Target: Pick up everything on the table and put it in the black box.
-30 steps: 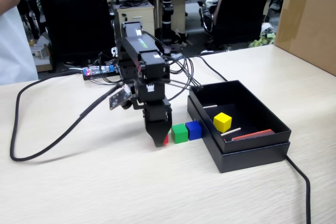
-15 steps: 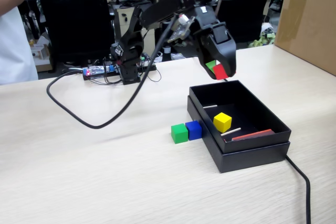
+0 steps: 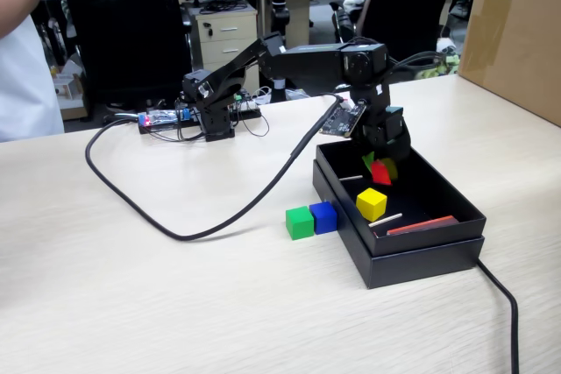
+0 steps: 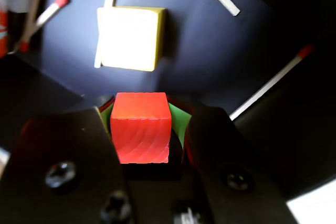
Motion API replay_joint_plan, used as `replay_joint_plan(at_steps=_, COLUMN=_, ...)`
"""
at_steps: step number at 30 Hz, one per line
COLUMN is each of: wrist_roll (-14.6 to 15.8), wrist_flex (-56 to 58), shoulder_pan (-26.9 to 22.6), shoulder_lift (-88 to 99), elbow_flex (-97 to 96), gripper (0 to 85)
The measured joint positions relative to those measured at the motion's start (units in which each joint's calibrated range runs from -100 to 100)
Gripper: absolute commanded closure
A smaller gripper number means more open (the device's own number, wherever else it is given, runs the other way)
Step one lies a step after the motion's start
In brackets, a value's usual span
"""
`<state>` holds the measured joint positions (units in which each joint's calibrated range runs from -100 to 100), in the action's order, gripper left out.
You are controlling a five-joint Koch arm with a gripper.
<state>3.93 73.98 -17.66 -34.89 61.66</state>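
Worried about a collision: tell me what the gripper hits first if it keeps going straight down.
Probably the bare floor of the black box, just short of the yellow cube; the gripper holds the red cube.

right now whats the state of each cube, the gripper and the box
red cube: clamped between the jaws, held over the box interior
yellow cube: resting on the box floor
green cube: on the table outside the box, touching the blue cube
blue cube: on the table against the box's outer wall
gripper: shut on the red cube, lowered into the box
black box: open, no lid
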Motion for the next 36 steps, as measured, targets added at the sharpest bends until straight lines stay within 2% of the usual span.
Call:
replay_joint_plan(at_steps=3, wrist_roll=0.4, wrist_flex=-0.1, shoulder_pan=0.0, shoulder_lift=-3.2, elbow_flex=0.0, gripper=71.7)
replay_joint_plan(at_steps=6, wrist_roll=0.9, wrist_flex=0.0, shoulder_pan=-0.1, shoulder_lift=-4.3, elbow_flex=-0.1, gripper=52.1)
replay_joint_plan(at_steps=9, wrist_roll=1.2, wrist_flex=0.3, shoulder_pan=-0.2, shoulder_lift=-4.7, elbow_flex=0.0, gripper=43.1)
replay_joint_plan(at_steps=13, wrist_roll=1.4, wrist_flex=1.0, shoulder_pan=-0.4, shoulder_lift=-0.4, elbow_flex=-0.5, gripper=42.4)
replay_joint_plan(at_steps=16, wrist_roll=1.3, wrist_flex=1.2, shoulder_pan=0.8, shoulder_lift=19.9, elbow_flex=-8.7, gripper=38.7)
replay_joint_plan(at_steps=19, wrist_roll=1.3, wrist_flex=1.5, shoulder_pan=4.8, shoulder_lift=38.1, elbow_flex=-17.3, gripper=37.8)
replay_joint_plan(at_steps=22, wrist_roll=1.1, wrist_flex=1.8, shoulder_pan=9.3, shoulder_lift=46.2, elbow_flex=-25.5, gripper=37.6)
replay_joint_plan(at_steps=28, wrist_roll=0.0, wrist_flex=1.8, shoulder_pan=12.8, shoulder_lift=44.1, elbow_flex=-31.9, gripper=37.6)
replay_joint_plan(at_steps=36, wrist_roll=0.0, wrist_flex=1.4, shoulder_pan=12.9, shoulder_lift=18.6, elbow_flex=-26.3, gripper=37.8)
